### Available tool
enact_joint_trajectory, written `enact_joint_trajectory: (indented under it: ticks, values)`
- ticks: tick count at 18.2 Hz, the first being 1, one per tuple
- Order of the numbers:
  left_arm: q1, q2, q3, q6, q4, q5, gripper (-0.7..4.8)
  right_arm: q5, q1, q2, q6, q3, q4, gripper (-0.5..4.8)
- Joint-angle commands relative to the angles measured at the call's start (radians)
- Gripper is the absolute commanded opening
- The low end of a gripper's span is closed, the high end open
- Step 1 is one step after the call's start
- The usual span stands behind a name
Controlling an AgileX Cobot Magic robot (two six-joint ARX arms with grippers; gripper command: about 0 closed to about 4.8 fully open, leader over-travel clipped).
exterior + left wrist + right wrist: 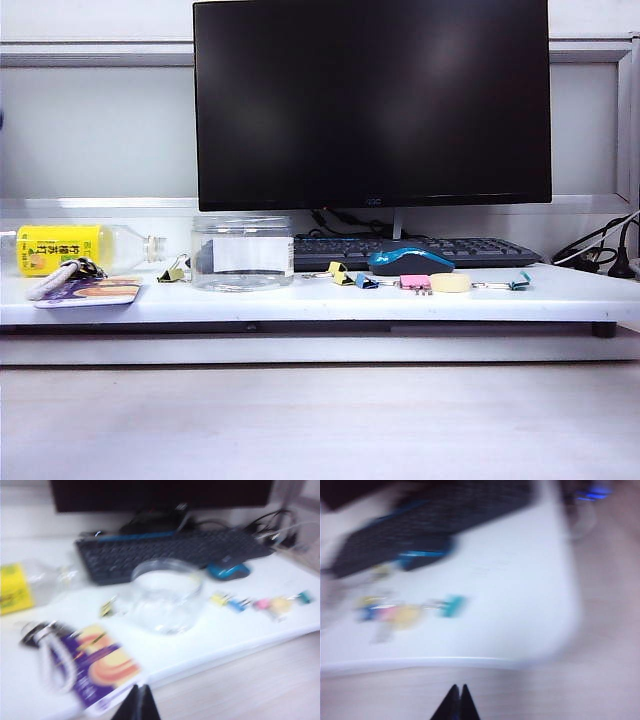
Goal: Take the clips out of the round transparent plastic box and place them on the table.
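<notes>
The round transparent plastic box [242,253] stands upright on the white table [560,290], in front of the monitor's left half; I see no clip inside it. One pale-yellow clip [172,272] lies just left of the box and another [340,272] to its right. The blurred left wrist view shows the box [165,597] and both clips [106,608] [218,599]. My left gripper [139,692] is shut and empty at the table's front edge. My right gripper [457,689] is shut and empty over the wood-grain surface. Neither arm shows in the exterior view.
A monitor [372,100], keyboard [420,250] and blue mouse [408,261] sit behind the clips. Blue [367,282], pink [415,284] and teal [518,283] clips and a cream lump [450,283] lie right of the box. A yellow-labelled bottle [60,247] and purple card [90,291] lie left.
</notes>
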Motion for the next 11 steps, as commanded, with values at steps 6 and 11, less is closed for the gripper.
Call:
enact_joint_trajectory:
  ticks: [6,11]
  values:
    - [0.002,0.0,-0.041,0.068,0.016,-0.027,-0.06,0.195,0.0,-0.002,-0.017,-0.087,0.003,-0.08]
    - [0.002,0.0,-0.077,0.068,0.019,0.063,-0.06,0.108,0.001,-0.001,-0.096,-0.112,0.014,-0.08]
